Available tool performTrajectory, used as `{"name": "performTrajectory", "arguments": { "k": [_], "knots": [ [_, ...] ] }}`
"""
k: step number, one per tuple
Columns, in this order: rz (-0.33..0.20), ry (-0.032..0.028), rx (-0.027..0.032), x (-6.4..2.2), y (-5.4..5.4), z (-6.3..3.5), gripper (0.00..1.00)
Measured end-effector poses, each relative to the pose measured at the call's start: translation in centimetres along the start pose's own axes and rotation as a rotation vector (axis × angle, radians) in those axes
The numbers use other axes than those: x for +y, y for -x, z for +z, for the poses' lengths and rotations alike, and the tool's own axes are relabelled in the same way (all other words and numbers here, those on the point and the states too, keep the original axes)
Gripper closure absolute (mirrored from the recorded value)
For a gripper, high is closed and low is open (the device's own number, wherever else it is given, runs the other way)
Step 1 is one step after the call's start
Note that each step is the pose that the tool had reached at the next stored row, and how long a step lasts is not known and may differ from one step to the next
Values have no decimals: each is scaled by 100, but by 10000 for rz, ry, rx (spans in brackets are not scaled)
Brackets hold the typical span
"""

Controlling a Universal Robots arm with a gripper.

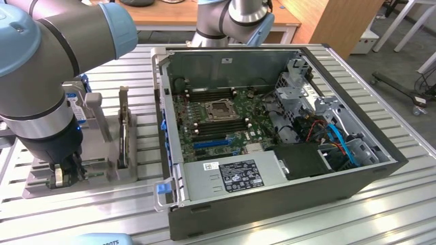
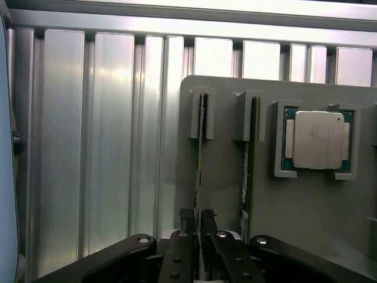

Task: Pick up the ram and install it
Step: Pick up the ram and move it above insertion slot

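At eight o'clock from the case (image 1: 272, 217) in the exterior view, the gripper (image 2: 198, 219), narrowly set, pinches the ram (image 2: 200, 153) along its upper edge (likely light, stiff, fragile).

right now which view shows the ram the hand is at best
The wrist view: the ram stands edge-on in its grey holder, clear along its length as far as the hand. In the exterior view the arm and hand hide most of it.
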State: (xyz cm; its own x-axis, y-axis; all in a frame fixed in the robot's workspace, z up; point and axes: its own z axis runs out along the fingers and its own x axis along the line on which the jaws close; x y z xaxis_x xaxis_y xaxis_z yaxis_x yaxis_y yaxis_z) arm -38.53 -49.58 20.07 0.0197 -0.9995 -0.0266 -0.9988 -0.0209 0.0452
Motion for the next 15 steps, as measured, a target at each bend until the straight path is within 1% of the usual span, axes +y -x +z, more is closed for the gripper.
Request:
{"name": "performTrajectory", "arguments": {
  "k": [2,3,15],
  "knots": [
    [1,0,1,0,0,0,83],
    [1,0,0,0,0,0,88],
    [0,-3,-2,0,0,-2,89]
  ]
}}
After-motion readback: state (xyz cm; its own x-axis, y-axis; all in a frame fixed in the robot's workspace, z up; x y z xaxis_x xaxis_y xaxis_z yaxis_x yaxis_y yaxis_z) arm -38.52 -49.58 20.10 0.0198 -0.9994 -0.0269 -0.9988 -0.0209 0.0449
